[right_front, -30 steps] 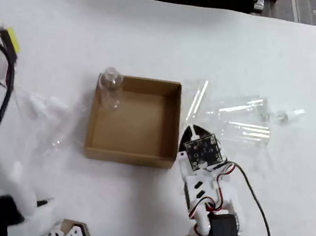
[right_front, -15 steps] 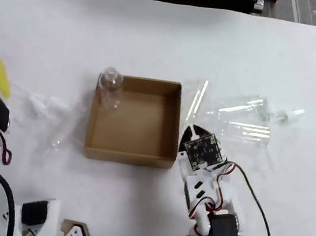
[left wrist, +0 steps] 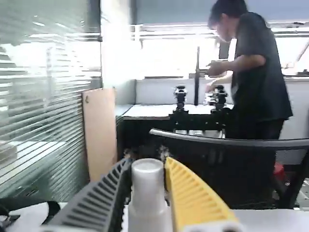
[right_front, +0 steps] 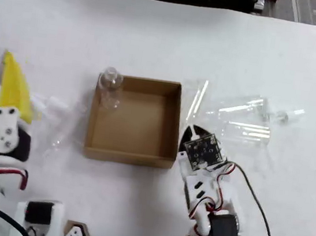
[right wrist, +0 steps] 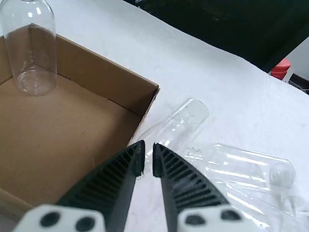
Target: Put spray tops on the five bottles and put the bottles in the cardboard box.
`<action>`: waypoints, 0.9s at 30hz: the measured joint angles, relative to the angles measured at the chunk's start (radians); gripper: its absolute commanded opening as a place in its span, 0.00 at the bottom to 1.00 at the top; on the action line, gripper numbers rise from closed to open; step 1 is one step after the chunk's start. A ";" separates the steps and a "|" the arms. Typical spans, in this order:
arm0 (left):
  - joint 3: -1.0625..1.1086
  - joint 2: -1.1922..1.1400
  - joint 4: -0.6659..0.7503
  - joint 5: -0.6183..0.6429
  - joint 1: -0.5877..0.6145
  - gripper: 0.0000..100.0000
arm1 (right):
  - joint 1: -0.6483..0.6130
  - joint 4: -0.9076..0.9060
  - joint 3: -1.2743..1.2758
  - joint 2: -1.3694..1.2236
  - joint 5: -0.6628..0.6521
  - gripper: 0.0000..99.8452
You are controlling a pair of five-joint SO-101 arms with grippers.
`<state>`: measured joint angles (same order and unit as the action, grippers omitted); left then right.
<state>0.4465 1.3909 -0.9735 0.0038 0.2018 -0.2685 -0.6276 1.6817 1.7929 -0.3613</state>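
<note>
left end effector (left wrist: 147,163) around spray top (left wrist: 147,193), right end effector (right wrist: 147,147) beside box (right wrist: 107,77) edge

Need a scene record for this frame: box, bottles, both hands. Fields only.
box: cardboard box, open, mid-table
in box: one clear bottle, upright in the far left corner, no spray top seen on it
outside box: clear bottles lying on the table right of the box
left hand: closed on a white cylinder, probably a spray top
right hand: nearly closed, nothing in it, at the box's right wall
</note>
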 measured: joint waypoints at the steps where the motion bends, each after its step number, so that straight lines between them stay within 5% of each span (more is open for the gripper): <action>1: 0.031 0.018 0.018 -0.015 -0.037 0.02 | 0.000 0.000 0.000 0.000 0.000 0.02; 11: 0.247 0.081 0.258 -0.037 -0.149 0.02 | 0.000 0.000 0.000 0.000 0.000 0.02; 20: 0.578 0.066 0.683 -0.040 -0.273 0.02 | 0.000 0.000 0.000 0.000 0.000 0.02; 27: 0.621 -0.048 0.907 -0.112 -0.299 0.02 | 0.000 0.000 0.000 0.000 0.000 0.02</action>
<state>1.0679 1.3433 -0.0667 -0.1082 -0.0974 -0.2685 -0.6276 1.6817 1.7929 -0.3613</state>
